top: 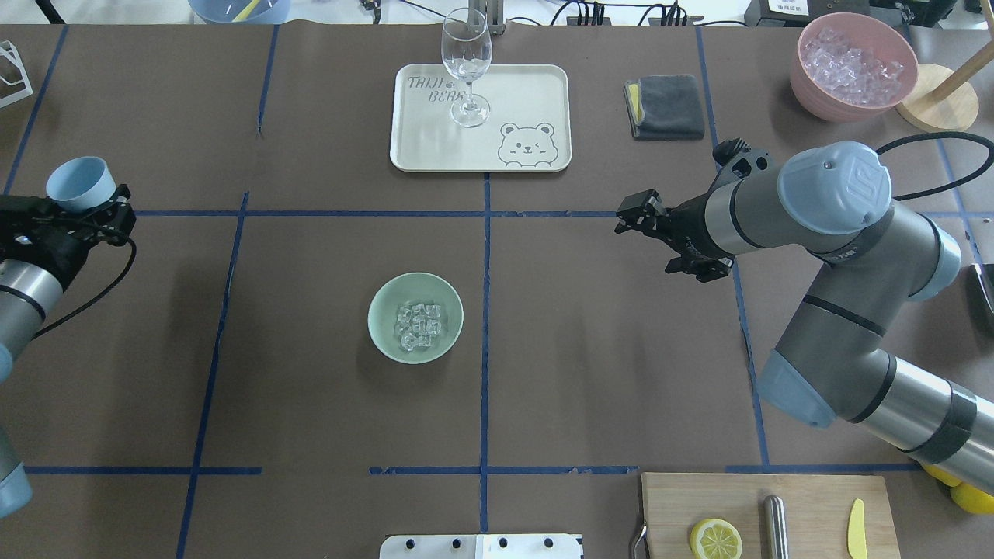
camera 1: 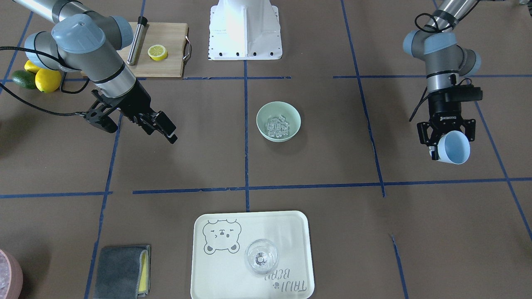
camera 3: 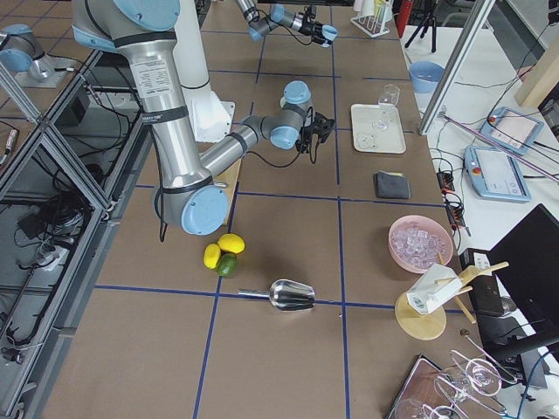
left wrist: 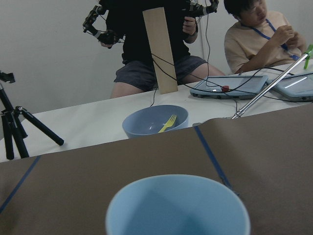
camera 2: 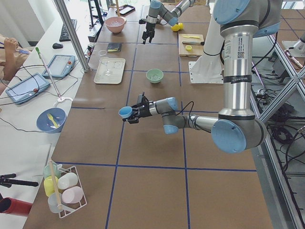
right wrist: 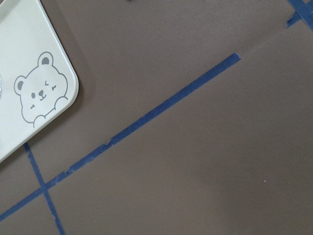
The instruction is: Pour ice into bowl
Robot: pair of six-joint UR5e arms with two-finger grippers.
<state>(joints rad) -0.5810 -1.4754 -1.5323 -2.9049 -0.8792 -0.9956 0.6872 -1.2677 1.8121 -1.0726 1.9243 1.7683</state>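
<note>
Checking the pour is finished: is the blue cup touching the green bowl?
Apart. The overhead view shows the blue cup, held in the left gripper, far off to the side, bare table between it and the bowl.

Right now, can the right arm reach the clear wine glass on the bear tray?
Probably yes: the right gripper hangs open and empty near the cream bear tray, nothing standing between it and the clear wine glass.

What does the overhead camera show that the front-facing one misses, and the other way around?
Only the overhead view shows the yellow knife on the cutting board. Only the front-facing view shows the green fruit beside the lemons. Both show the ice lying in the green bowl, the blue cup, and the glass on the tray.
</note>
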